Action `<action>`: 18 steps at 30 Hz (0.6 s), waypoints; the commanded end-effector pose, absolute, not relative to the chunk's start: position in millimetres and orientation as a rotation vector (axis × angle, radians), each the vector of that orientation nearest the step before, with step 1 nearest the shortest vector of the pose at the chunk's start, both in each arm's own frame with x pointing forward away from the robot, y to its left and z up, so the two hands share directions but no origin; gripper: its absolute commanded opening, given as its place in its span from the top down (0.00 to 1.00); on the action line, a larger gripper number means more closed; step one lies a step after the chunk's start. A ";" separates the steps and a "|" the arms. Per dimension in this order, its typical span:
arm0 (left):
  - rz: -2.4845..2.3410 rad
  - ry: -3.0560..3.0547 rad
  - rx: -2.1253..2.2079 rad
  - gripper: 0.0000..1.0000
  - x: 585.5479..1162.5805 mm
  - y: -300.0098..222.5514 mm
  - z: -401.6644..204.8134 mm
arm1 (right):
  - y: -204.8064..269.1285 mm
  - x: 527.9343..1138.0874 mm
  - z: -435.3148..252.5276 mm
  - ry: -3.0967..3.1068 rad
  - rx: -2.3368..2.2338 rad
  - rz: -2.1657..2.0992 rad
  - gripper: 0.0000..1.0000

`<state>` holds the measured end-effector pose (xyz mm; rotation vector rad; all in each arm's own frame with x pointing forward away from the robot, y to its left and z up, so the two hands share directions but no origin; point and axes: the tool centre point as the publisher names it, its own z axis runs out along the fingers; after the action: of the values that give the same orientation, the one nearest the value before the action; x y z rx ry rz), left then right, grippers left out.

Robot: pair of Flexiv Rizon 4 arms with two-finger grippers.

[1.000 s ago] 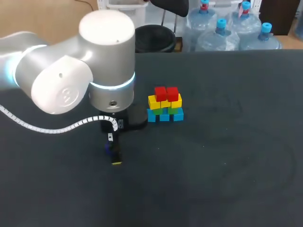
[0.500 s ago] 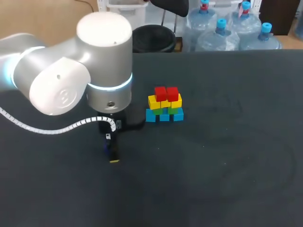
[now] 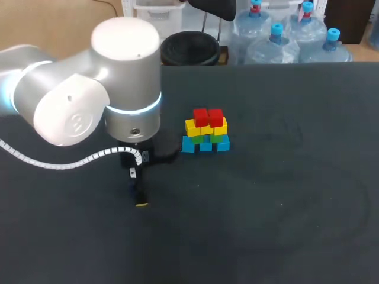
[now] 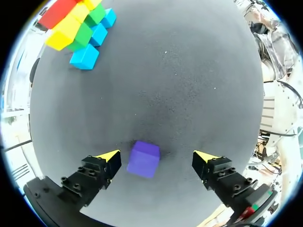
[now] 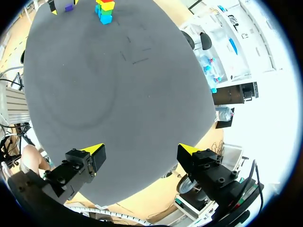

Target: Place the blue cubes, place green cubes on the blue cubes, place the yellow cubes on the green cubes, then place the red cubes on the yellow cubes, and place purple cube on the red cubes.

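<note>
Purple cube (image 4: 143, 159): 1 piece, flat on the black table (image 3: 284, 207), apart from the stack and not yet on it. Position: between the fingers of the left gripper (image 4: 157, 156), closer to one yellow tip than the other, with table surface showing on both sides, so neither finger touches it. Left gripper: fingers spread wide, holding nothing, pointing down at the table. Left arm (image 3: 118, 89): enters from the left side of the head view, its large white housing standing over the gripper, with a white ribbed cable (image 3: 59, 161) looping beside it. From above, the purple cube is hidden beneath the gripper. Stack: stands near the middle of the table, to the right of the left arm and well apart from the purple cube. Blue cubes (image 3: 205, 145): 3 in a row at the bottom, resting on the table. Green cubes (image 3: 214, 138): next layer, on the blue, largely covered by the layer above. Yellow cubes (image 3: 206, 128): a row resting on the green. Red cubes (image 3: 208, 116): 2 side by side, touching each other, forming the topmost layer. Right gripper (image 5: 141, 150): fingers spread apart, empty, held above the table near one edge, well apart from the stack, which shows small and far ahead of it.
</note>
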<state>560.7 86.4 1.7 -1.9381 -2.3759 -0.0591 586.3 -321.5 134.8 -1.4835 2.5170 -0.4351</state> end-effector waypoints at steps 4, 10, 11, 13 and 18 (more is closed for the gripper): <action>-0.032 -2.388 -1.935 0.01 563.1 92.9 -5.0 | -321.5 587.1 133.9 2.517 -1.483 -0.436 0.00; -0.038 -2.392 -1.935 0.18 563.9 93.4 -6.1 | -321.5 587.1 133.9 2.517 -1.483 -0.436 0.00; -0.041 -2.393 -1.936 0.27 564.1 93.7 -6.2 | -321.5 587.1 133.9 2.517 -1.483 -0.436 0.00; -0.046 -2.394 -1.936 0.36 564.3 94.4 -6.0 | -321.5 587.1 133.9 2.517 -1.483 -0.436 0.00; -0.048 -2.400 -1.935 0.59 563.5 96.7 -7.5 | -321.5 587.1 133.9 2.517 -1.483 -0.436 0.00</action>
<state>564.7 94.7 -6.1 -1.9307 -2.3963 -0.0503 586.3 -321.5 134.8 -1.4835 2.5170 -0.4351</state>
